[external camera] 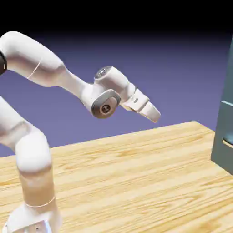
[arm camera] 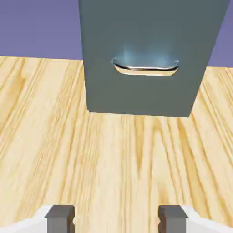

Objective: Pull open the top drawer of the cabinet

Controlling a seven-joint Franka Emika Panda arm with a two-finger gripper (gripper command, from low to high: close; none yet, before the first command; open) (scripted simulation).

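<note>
The dark teal cabinet (external camera: 225,123) stands on the table at the exterior view's right edge, cut off by the frame. In the hand view its front (arm camera: 145,32) faces me from a distance. A shiny curved handle (arm camera: 145,68) sits on the lowest front, just above the table. The cabinet's upper part runs out of the top of that view, so I cannot tell which front is the top drawer. My gripper (external camera: 154,113) hangs in the air well short of the cabinet, pointing toward it and slightly down. It (arm camera: 116,219) is open, with nothing between its grey fingertips (arm camera: 60,218).
The wooden table (external camera: 136,173) stretches between the arm's base and the cabinet. The white arm's elbow and forearm (external camera: 54,68) rise at the exterior view's left.
</note>
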